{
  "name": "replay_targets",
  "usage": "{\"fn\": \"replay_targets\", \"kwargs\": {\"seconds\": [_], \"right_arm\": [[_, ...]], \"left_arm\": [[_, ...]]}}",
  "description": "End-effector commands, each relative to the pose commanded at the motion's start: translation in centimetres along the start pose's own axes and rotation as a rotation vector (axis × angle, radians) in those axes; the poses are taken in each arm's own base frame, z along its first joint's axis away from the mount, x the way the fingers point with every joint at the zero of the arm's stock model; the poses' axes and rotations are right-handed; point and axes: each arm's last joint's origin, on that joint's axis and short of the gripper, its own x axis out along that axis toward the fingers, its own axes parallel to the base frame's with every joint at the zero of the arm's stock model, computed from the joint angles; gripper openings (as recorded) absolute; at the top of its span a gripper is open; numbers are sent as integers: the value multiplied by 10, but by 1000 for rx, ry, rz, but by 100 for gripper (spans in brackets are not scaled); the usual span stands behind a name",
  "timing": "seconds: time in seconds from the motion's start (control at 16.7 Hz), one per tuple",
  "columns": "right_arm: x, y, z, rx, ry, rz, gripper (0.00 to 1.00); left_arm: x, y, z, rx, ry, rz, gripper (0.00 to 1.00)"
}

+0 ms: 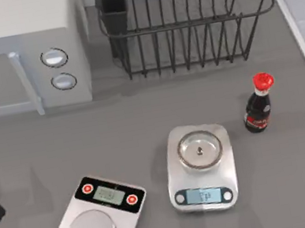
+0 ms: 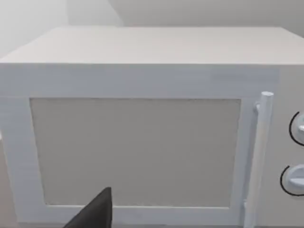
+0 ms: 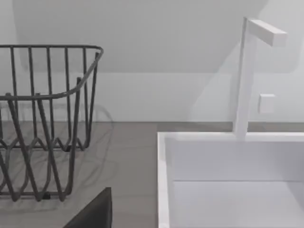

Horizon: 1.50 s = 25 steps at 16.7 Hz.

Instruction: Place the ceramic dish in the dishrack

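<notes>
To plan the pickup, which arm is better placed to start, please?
Probably right: the round dish on the silver scale and the dishrack lie right of centre; the left gripper faces the microwave.

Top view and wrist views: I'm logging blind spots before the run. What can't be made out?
- The dishrack: its far side is cut off by the top view's upper edge.
- The round piece on the silver scale: too small in the top view to tell a dish from a weighing pan.
- The left tool and right tool: cut off by their wrist views' lower edges.
- The microwave: its inside is hidden by its door, left wrist view.
</notes>
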Motion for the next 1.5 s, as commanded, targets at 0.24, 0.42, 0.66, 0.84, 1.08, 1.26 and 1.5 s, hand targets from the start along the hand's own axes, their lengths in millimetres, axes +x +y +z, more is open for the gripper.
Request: {"fn": "replay_targets", "kwargs": {"seconds": [0.24, 0.42, 0.66, 0.84, 1.08, 1.26, 1.5], "right_arm": [[0, -2, 6, -19, 29, -21, 100], [2, -10, 28, -83, 141, -86, 100], [20, -29, 66, -179, 438, -181, 100], [51, -58, 85, -208, 756, -213, 100], [91, -113, 89, -169, 1155, -180, 100], [110, -157, 85, -109, 1361, -123, 100], [123, -207, 74, -26, 1525, -41, 100]], "left_arm": [[0, 0, 0, 0, 0, 0, 100], [0, 0, 0, 0, 0, 0, 100], [0, 0, 0, 0, 0, 0, 100], [0, 0, 0, 0, 0, 0, 100], [0, 0, 0, 0, 0, 0, 100], [0, 0, 0, 0, 0, 0, 100], [0, 0, 0, 0, 0, 0, 100]]}}
